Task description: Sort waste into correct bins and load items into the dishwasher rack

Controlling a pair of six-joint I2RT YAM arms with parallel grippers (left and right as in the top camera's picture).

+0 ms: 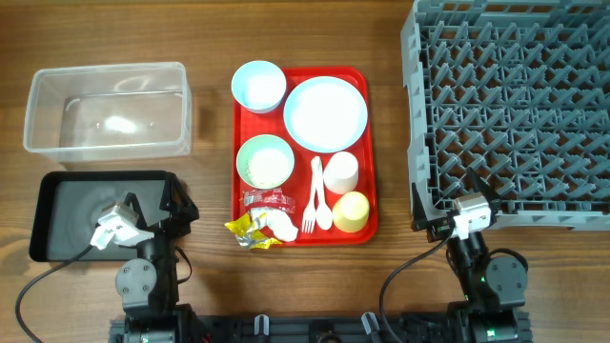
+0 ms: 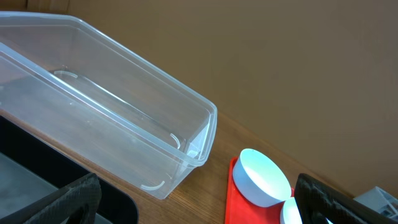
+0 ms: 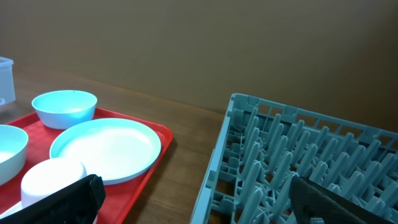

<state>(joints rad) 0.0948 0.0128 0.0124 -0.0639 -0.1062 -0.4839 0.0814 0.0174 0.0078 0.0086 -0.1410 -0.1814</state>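
Note:
On the red serving tray (image 1: 370, 143) sit a light blue bowl (image 1: 258, 86), a light blue plate (image 1: 325, 112), a pale green bowl (image 1: 265, 160) holding white crumbs, a white cup (image 1: 341, 172), a yellow cup (image 1: 351, 211), and a white fork (image 1: 310, 205) and spoon (image 1: 323, 205). A red-and-clear wrapper (image 1: 267, 200), a white tissue (image 1: 282, 226) and a yellow foil wrapper (image 1: 244, 232) lie at its front left corner. My left gripper (image 1: 157, 211) is open and empty by the black tray (image 1: 67, 214). My right gripper (image 1: 456, 211) is open and empty at the front left corner of the grey rack (image 1: 515, 105).
The clear tub (image 1: 105, 110) stands empty behind the black tray; it fills the left wrist view (image 2: 112, 118), with the blue bowl (image 2: 264, 177) to its right. The right wrist view shows the plate (image 3: 106, 149) and the rack's pegs (image 3: 298, 162).

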